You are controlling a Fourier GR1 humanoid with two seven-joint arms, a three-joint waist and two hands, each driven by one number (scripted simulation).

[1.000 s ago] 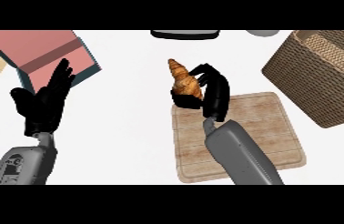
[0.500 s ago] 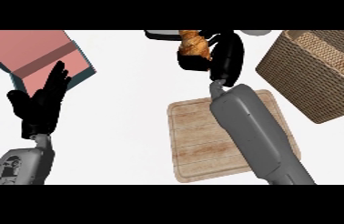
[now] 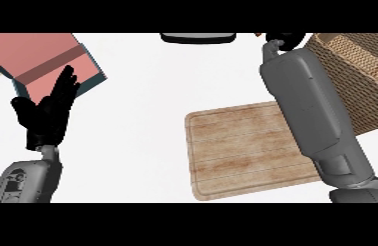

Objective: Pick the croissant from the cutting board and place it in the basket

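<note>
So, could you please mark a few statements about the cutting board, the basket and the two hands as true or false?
1. The cutting board has a croissant lying on it. False: its visible surface is bare wood.
2. The right hand is at the view's top edge, next to the basket. True.
3. The left hand is curled round a box. False: it rests open, fingers up, at the view's left, in front of the pink box.
4. The right forearm crosses the cutting board's right side. True.
5. The basket stands left of the cutting board. False: it stands at the right.
</note>
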